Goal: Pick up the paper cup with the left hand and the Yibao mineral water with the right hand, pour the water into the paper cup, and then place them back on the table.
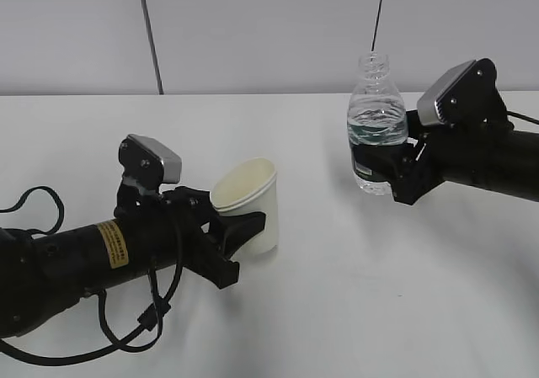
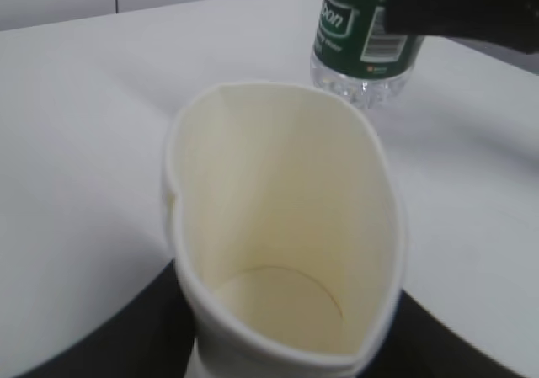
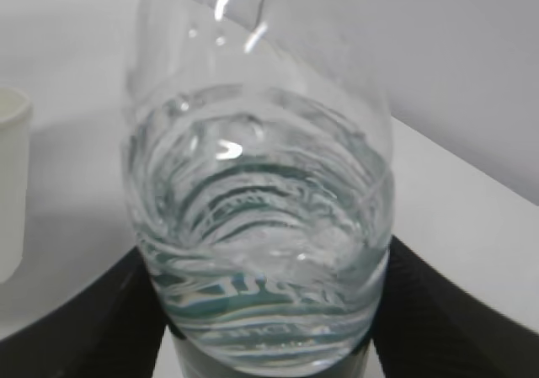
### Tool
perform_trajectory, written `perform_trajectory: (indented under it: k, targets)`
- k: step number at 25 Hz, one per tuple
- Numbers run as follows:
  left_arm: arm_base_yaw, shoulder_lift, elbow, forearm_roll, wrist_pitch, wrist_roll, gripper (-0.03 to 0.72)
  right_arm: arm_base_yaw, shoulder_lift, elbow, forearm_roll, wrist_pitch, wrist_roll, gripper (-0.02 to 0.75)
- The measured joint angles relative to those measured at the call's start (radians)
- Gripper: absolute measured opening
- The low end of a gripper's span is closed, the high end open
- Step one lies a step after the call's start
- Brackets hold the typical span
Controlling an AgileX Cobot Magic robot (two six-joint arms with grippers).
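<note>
The cream-white paper cup is held by my left gripper, whose black fingers are shut on its sides, squeezing the rim oval; the cup tilts slightly. In the left wrist view the cup is empty inside. My right gripper is shut on the Yibao mineral water bottle, upright and uncapped, at the right of the white table, partly filled. In the right wrist view the bottle fills the space between the fingers. The bottle's green label shows in the left wrist view.
A black cable loops under the left arm at the front left. A thin dark seam runs down the wall above the bottle. A grey wall stands behind the table's far edge.
</note>
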Motion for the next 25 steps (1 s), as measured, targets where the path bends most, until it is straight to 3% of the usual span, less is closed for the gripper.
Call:
perform_trajectory:
  k: [13, 25]
  targets:
    - [0.000, 0.000, -0.139, 0.159, 0.215, -0.083, 0.336, 0.000, -0.001, -0.035, -0.020, 0.066, 0.000, 0.501]
    - [0.000, 0.000, -0.150, 0.187, 0.277, -0.102, 0.336, 0.000, -0.011, -0.087, -0.071, 0.148, 0.000, 0.501]
